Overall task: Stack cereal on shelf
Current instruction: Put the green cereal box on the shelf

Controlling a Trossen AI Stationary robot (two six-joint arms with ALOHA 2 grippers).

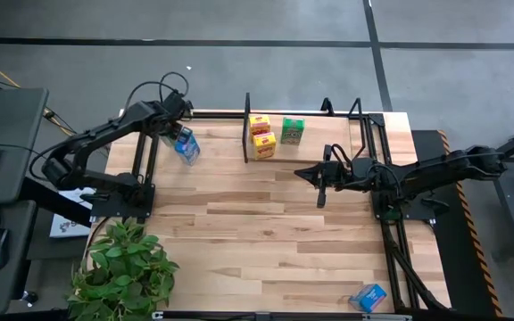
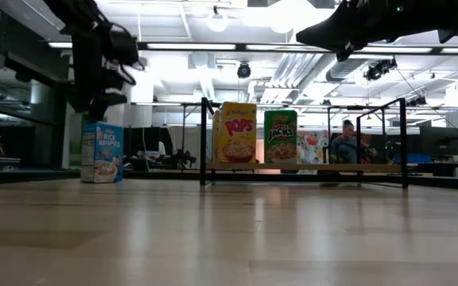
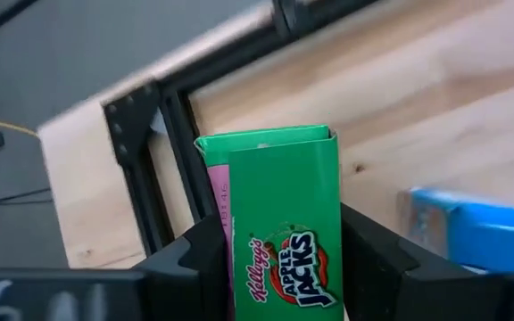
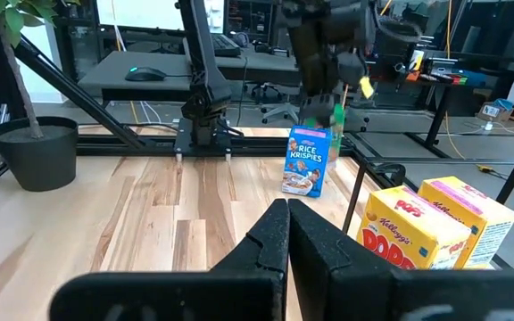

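My left gripper (image 3: pixel 279 259) jaws are half-closed around a green Apple Jacks cardboard box (image 3: pixel 284 223) at the table's far-left; it looks light and crushable, so I'd pinch the narrow sides. Right gripper (image 4: pixel 288 234) shut, empty.

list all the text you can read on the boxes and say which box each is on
"Kellogg's APPLE JACKS" – green box between the left gripper's fingers.
"RICE KRISPIES" – blue box standing on the table.
"POPS" – yellow box on the shelf.
"JACKS" – green box on the shelf.
Smaller print on every box is too small to read, as is the blue box at the table's corner.
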